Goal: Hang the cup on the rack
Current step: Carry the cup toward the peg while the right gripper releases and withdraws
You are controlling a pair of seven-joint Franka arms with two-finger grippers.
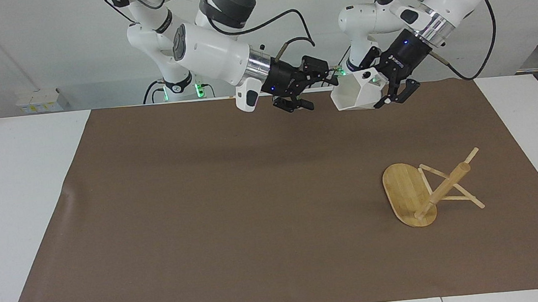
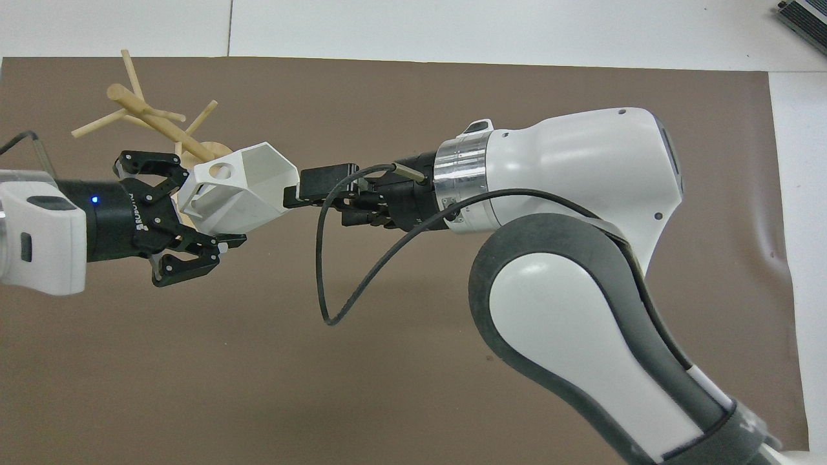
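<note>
The white faceted cup (image 1: 356, 95) hangs in the air over the mat's edge nearest the robots. My left gripper (image 1: 380, 92) is shut on its closed end, with the pierced handle up and the mouth turned toward the right arm. My right gripper (image 1: 320, 89) is open just beside the cup's rim, apart from it. In the overhead view the cup (image 2: 240, 190) sits between the left gripper (image 2: 203, 210) and the right gripper (image 2: 311, 200). The bamboo rack (image 1: 421, 190) stands upright, its oval base flat on the mat and its pegs in the air.
A brown mat (image 1: 215, 210) covers most of the white table (image 1: 12, 205). The upright rack (image 2: 152, 119) stands toward the left arm's end, farther from the robots than both grippers. A black cable (image 2: 323, 278) loops down from the right wrist.
</note>
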